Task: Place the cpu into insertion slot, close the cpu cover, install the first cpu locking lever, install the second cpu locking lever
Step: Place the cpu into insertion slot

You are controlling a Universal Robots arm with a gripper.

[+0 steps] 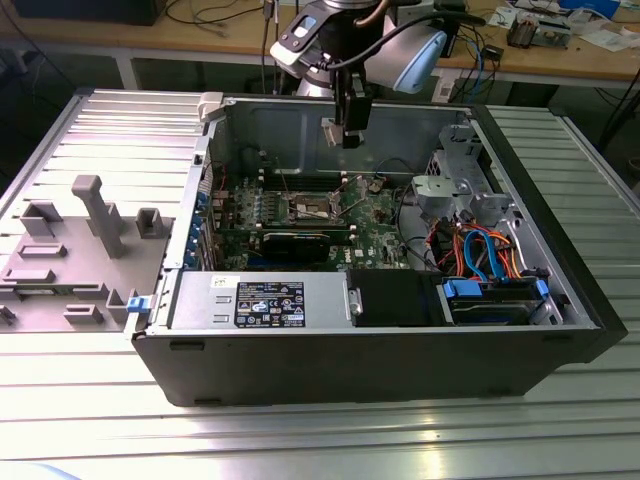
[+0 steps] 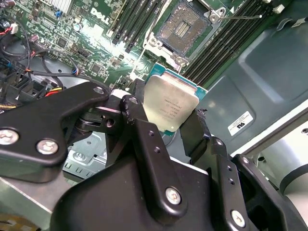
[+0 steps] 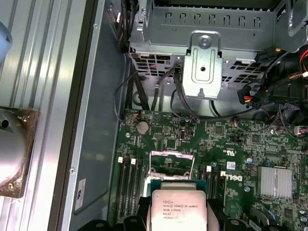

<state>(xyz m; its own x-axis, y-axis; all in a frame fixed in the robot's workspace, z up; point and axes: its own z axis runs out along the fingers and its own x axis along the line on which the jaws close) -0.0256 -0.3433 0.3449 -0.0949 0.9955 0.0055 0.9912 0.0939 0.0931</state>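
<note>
My gripper is shut on the cpu, a flat silver square chip on a green base, gripped by two opposite edges between the black fingers. It hangs in the air inside the open computer case, above the green motherboard. The cpu is a short way off the insertion slot, not over it. The insertion slot lies bare, its dark pin grid showing. The shiny cpu cover appears swung up at the slot's edge. In the exterior view the gripper hovers above the slot.
Black memory slots flank the socket. A thin lever wire runs beside it. A metal drive cage, cables and a power supply crowd the case. A grey fixture tray sits outside at the exterior view's left.
</note>
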